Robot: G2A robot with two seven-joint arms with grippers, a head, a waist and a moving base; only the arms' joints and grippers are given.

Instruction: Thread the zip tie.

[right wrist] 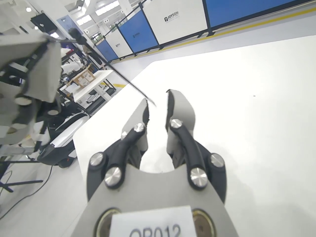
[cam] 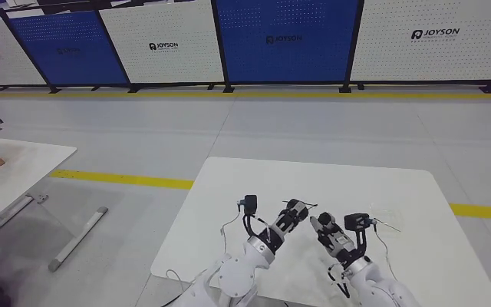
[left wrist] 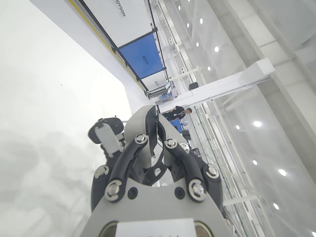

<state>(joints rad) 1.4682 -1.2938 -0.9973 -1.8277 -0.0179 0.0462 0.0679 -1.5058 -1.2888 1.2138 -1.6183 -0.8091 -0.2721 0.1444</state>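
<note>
A black zip tie (right wrist: 116,71) sticks out of my left gripper (right wrist: 48,41), which is shut on it close to its blocky head (right wrist: 74,33). The strap runs straight and slanted, and its thin tip (right wrist: 152,103) ends between the fingertips of my right gripper (right wrist: 158,98). That gripper is open and the tip lies close to one finger (right wrist: 142,114). In the left wrist view my left gripper (left wrist: 156,114) has its pads pressed together, with the right gripper (left wrist: 106,134) just beyond it. From above, the two grippers (cam: 295,209) (cam: 319,222) meet over the near middle of the white table (cam: 368,184).
The table top (right wrist: 234,87) around the grippers is bare. A few thin pale strands (cam: 386,224) lie beside the right arm. Another white table (cam: 31,165) stands to the left across the floor. Blue and white panels (cam: 284,38) line the back.
</note>
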